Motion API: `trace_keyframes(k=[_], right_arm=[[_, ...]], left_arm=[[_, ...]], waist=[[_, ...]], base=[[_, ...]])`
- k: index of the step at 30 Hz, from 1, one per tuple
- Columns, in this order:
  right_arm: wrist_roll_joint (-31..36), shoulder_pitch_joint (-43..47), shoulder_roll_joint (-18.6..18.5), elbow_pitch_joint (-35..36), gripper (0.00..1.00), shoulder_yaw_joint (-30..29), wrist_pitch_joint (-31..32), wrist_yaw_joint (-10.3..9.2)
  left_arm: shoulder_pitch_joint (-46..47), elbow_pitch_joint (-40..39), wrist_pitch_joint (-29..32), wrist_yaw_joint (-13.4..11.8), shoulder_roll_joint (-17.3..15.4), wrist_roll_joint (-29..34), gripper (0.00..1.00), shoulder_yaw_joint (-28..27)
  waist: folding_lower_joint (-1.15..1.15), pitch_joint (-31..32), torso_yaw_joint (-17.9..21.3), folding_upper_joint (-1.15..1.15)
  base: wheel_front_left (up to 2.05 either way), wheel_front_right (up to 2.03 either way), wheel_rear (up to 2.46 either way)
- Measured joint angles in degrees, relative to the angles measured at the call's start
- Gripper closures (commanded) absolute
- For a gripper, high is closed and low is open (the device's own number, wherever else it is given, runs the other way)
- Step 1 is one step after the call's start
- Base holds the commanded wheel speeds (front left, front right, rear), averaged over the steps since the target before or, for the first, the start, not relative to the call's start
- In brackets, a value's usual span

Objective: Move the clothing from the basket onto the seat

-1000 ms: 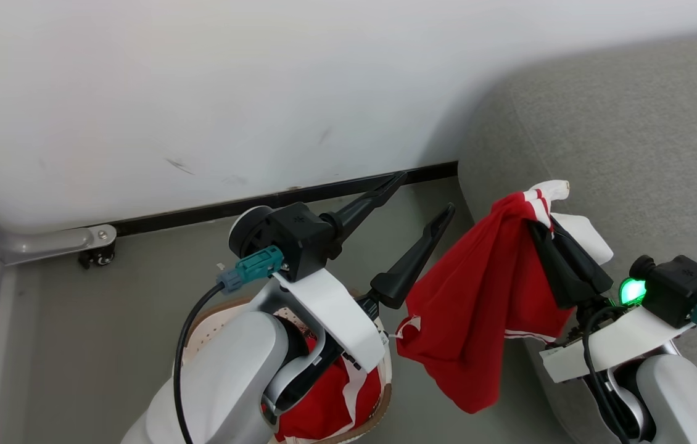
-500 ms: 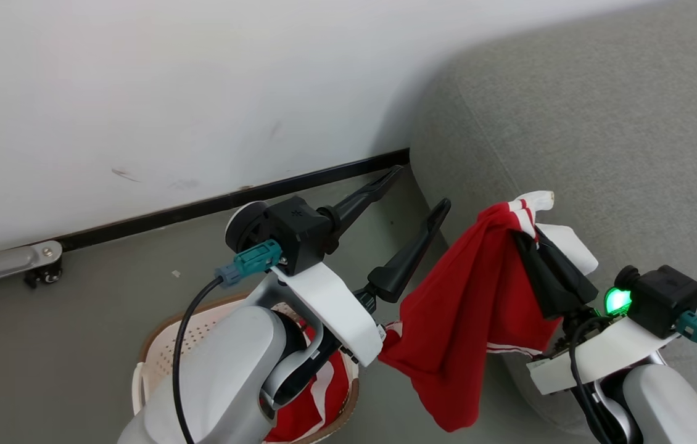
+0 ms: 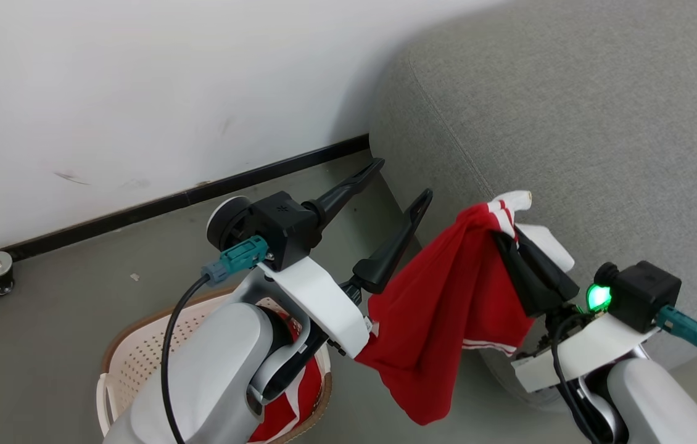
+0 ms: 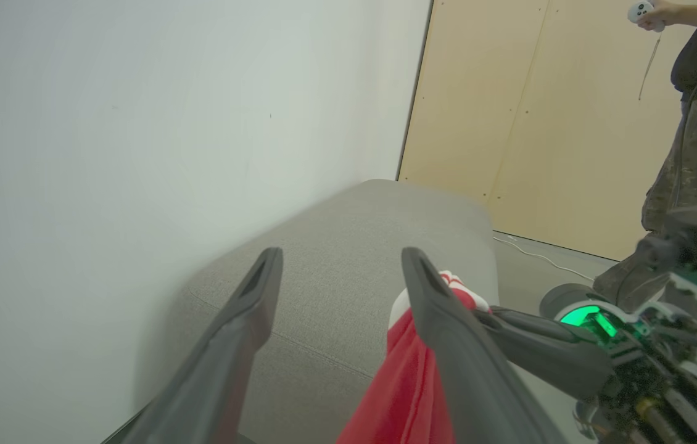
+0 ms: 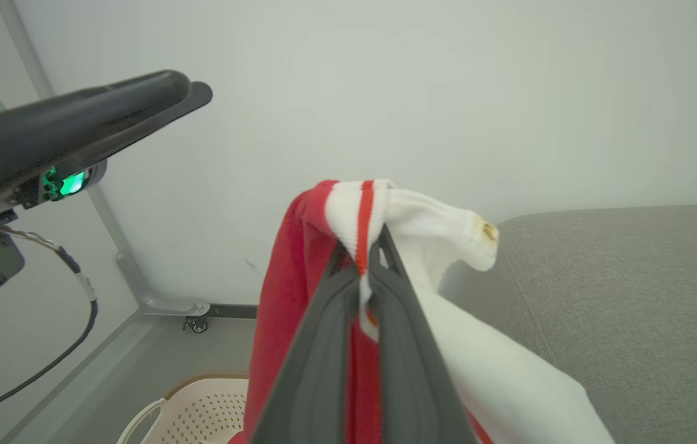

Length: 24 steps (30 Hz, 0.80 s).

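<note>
Swung closer to the grey sofa seat (image 3: pixel 570 123) since a second ago, view and arms together. Red sports garment (image 3: pixel 447 308) clamped by its white-striped trim in the right claw (image 3: pixel 503 237), hanging beneath, not yet laid down. Left claw (image 3: pixel 403 179) spread apart, empty, just beside. More red clothing (image 3: pixel 311 382) in the basket (image 3: pixel 132 357) below the left claw; unloading unfinished.

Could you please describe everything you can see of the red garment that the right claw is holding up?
The red garment is soft, bright red fabric with a white band striped red, a thin white stripe lower down and a white panel bearing a small brownish mark. The shut right claw pinches it at the striped band, so it hangs limp in folds beside the grey seat, clear of the floor.
</note>
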State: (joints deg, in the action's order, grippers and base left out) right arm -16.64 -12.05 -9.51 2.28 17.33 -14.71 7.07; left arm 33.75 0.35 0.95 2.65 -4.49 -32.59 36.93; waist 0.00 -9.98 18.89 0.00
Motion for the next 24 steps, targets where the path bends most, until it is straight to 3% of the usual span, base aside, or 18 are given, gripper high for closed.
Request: trace_keyframes(k=[24], right_arm=[[-5.0, -22.2, -5.9, -6.6, 1.0, -8.8, 0.0, 0.0]], left_arm=[[0.0, -7.3, 4.6, -1.8, -0.1, -0.6, 0.0, 1.2]], waist=[[0.0, -6.4, 1.4, 0.0]], base=[[0.0, 0.0, 0.0]])
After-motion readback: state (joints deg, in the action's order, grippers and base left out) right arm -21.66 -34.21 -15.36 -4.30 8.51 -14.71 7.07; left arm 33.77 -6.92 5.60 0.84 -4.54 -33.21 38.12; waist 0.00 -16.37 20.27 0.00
